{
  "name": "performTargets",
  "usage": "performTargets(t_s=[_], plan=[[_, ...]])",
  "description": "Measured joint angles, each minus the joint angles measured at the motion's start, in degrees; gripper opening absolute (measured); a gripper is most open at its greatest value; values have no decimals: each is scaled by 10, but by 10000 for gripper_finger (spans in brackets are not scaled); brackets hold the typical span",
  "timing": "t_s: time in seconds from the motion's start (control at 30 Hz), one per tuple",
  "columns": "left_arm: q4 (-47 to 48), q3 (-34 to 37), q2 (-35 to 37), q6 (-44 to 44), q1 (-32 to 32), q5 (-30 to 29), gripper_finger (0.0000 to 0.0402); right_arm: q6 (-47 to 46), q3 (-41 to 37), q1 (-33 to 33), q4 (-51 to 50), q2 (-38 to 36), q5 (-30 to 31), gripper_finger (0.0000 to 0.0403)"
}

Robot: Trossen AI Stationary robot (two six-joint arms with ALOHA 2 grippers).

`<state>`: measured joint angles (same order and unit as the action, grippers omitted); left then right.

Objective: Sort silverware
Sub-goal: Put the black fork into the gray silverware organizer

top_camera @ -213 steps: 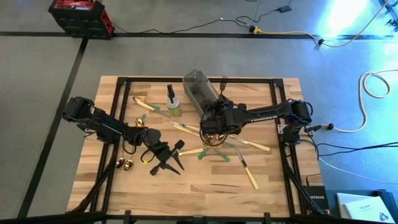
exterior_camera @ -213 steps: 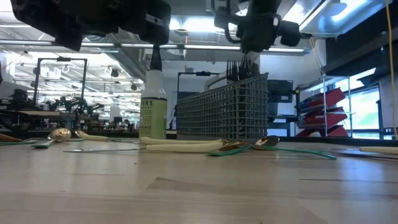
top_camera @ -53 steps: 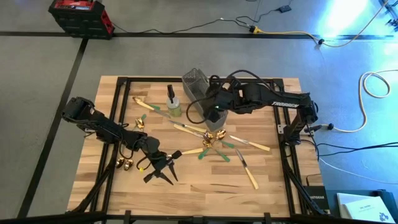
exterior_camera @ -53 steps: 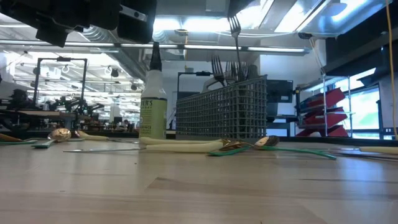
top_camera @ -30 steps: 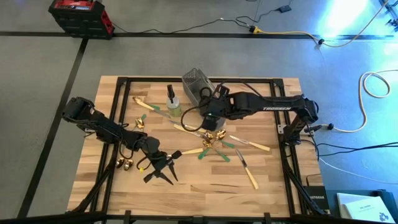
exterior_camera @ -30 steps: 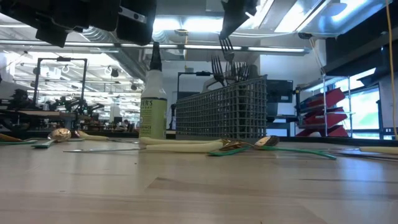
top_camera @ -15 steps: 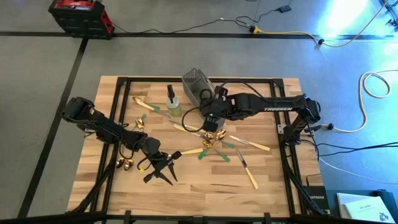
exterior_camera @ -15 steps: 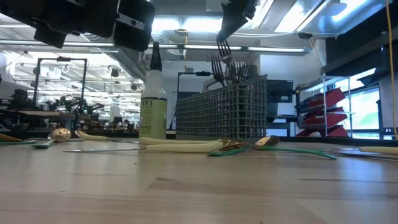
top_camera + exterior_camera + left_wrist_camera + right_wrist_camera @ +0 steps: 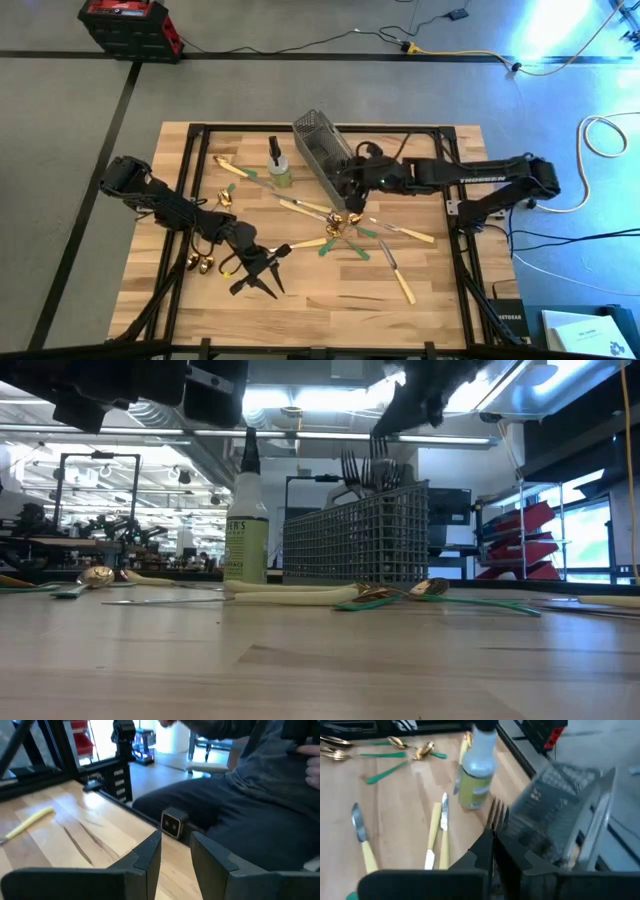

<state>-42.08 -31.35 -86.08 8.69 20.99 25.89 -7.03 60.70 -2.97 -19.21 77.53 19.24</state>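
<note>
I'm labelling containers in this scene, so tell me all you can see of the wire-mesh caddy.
The caddy is a grey rectangular basket of fine wire mesh, open-topped, standing upright on the wooden table near its far edge, beside the spray bottle. Several dark forks stand in it, tines up above the rim. The right gripper hovers at its near end, shut on a fork.

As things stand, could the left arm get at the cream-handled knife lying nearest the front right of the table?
Probably not easily. The left gripper hovers over the table's front left, open and empty. The cream-handled knife lies well across on the right side, though bare wood lies between them and nothing blocks the way.
</note>
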Motion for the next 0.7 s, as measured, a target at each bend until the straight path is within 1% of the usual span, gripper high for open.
performTargets(t_s=[0.1,0.17,0.23,0.5,0.6,0.7], plan=[[-5,0,0,-3,0,-2,90,-2,-37,-15,40,-8,-4,0],[-5,0,0,-5,0,-2,90,-2,-46,-19,59,-7,-13,0],[-4,0,0,-8,0,-2,90,-2,-48,-24,57,-8,-14,0],[7,0,0,-8,0,-2,90,-25,-48,-27,26,-7,40,3],[10,0,0,-8,0,-2,90,-36,-49,-27,15,-7,49,22],[9,0,0,-8,0,-2,90,-37,-50,-27,15,-5,52,64]])
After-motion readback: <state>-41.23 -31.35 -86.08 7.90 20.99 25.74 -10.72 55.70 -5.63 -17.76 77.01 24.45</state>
